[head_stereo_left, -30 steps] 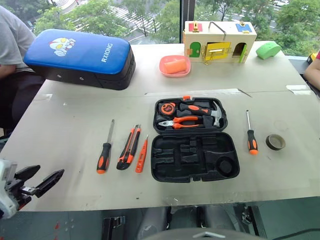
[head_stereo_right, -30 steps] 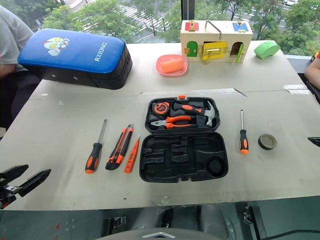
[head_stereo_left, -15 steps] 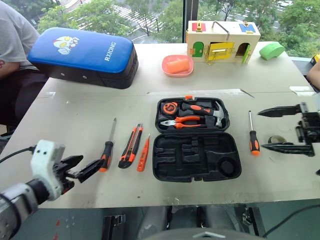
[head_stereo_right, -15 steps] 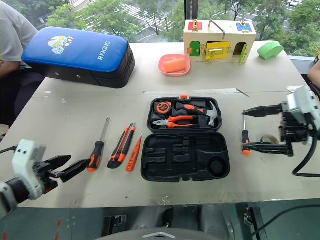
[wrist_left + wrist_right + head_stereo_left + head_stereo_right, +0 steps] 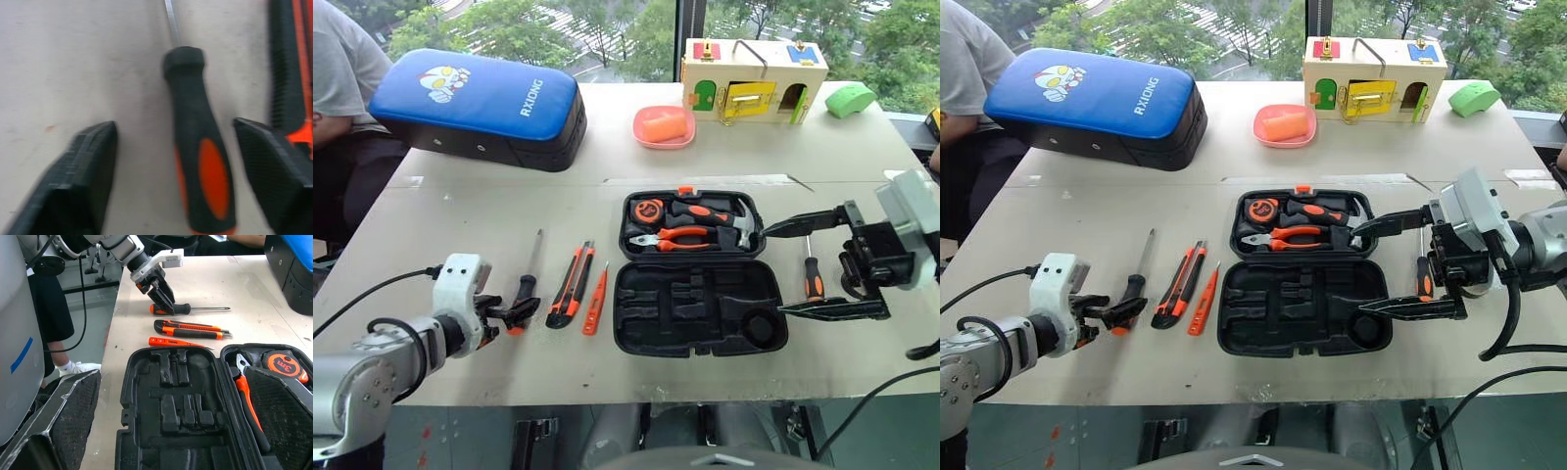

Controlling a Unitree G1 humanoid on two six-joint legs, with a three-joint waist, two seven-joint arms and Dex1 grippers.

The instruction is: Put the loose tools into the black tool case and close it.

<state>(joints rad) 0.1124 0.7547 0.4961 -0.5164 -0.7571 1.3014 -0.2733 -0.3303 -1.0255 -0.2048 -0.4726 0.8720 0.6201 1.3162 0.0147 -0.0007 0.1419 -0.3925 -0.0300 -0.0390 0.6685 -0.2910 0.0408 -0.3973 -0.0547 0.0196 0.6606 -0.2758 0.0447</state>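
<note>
Black tool case [image 5: 700,294] lay open on the surface [image 5: 440,225], near half bare. Left of the case: tester screwdriver [image 5: 594,300], utility knife [image 5: 570,286], then a screwdriver [image 5: 200,161], its handle straddled by the left hand [image 5: 176,161], fingers apart, no contact seen. Right of the case: second screwdriver [image 5: 813,274]. Above the case's right edge hung the right hand [image 5: 795,268], spread wide, empty.

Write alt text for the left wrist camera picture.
A black-and-orange screwdriver handle lies on the table between the left claw's two black fingers, which are apart and not touching it. A utility knife lies beside it.
</note>
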